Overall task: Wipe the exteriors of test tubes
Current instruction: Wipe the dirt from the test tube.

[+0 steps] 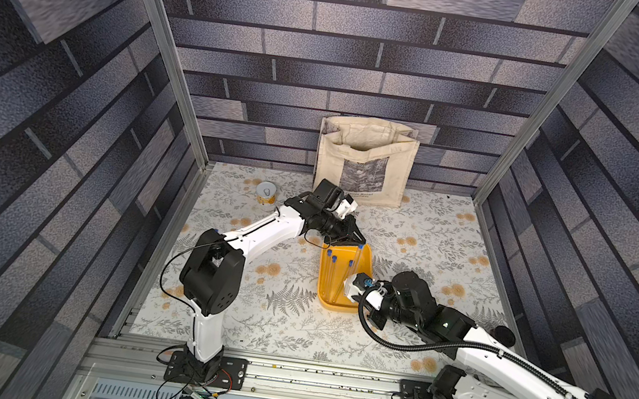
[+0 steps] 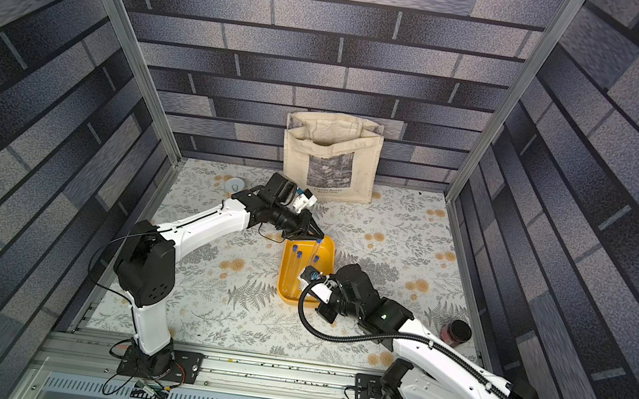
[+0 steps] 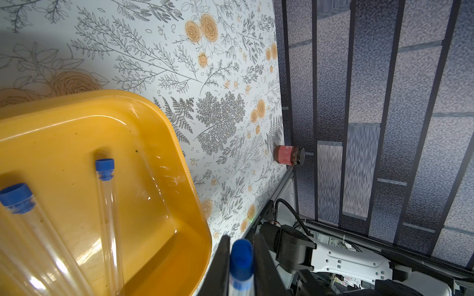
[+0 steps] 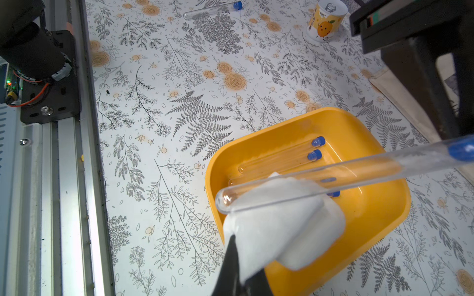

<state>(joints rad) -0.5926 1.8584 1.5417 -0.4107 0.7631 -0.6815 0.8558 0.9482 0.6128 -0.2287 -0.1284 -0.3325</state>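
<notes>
My left gripper (image 3: 241, 266) is shut on the blue-capped end of one test tube (image 4: 333, 176), which slants over the yellow tray (image 1: 322, 293). My right gripper (image 4: 243, 258) is shut on a folded white cloth (image 4: 282, 223). The cloth lies against that tube near its rounded end. In both top views the two grippers meet over the tray (image 2: 283, 288), the left (image 1: 358, 242) at its far end and the right (image 1: 350, 288) at its right side. More test tubes (image 4: 282, 153) lie in the tray. Another test tube (image 4: 213, 10) lies loose on the table.
A cream tote bag (image 1: 365, 160) stands at the back wall. A small can (image 1: 266, 193) sits at the back left. A dark-lidded red jar (image 2: 455, 333) stands by the right wall. The metal rail (image 1: 286, 376) runs along the table's front.
</notes>
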